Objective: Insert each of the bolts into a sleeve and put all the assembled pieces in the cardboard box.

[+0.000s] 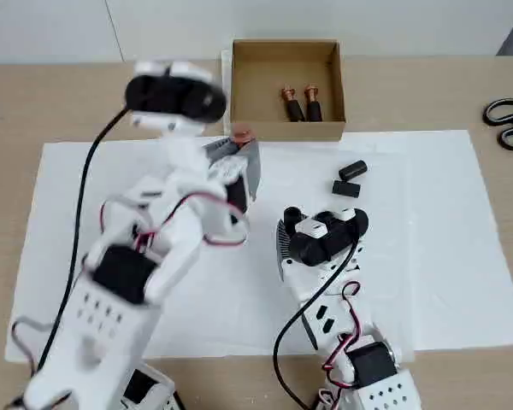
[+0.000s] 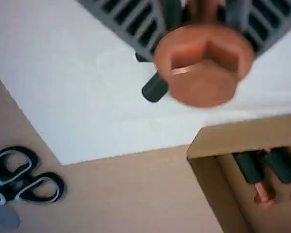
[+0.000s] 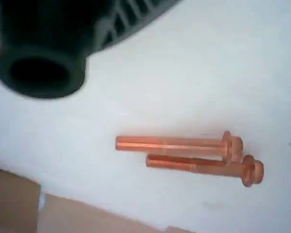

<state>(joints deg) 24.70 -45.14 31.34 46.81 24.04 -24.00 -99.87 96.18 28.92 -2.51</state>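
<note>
Left wrist view: the left gripper (image 1: 240,155) pinches a copper bolt (image 2: 203,65) with a flanged hex head, just outside the cardboard box (image 2: 233,141), which holds two assembled pieces (image 2: 250,167). The right gripper (image 1: 287,227) clamps a black sleeve (image 3: 39,63); two loose sleeves (image 1: 352,169) lie nearer the box.

Noted white shells on left arm (image 1: 154,192) and right arm (image 1: 309,278), black servo blocks (image 1: 175,96), black cables (image 1: 79,224) trailing from each, red-and-white wire loops (image 1: 212,198) at joints, dotted holes on bases (image 1: 98,318), grey ribbed gripper fingers (image 2: 121,17).

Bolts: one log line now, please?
left gripper: bolt | right gripper: sleeve | box: two assembled pieces | loose: two sleeves, two bolts
</note>
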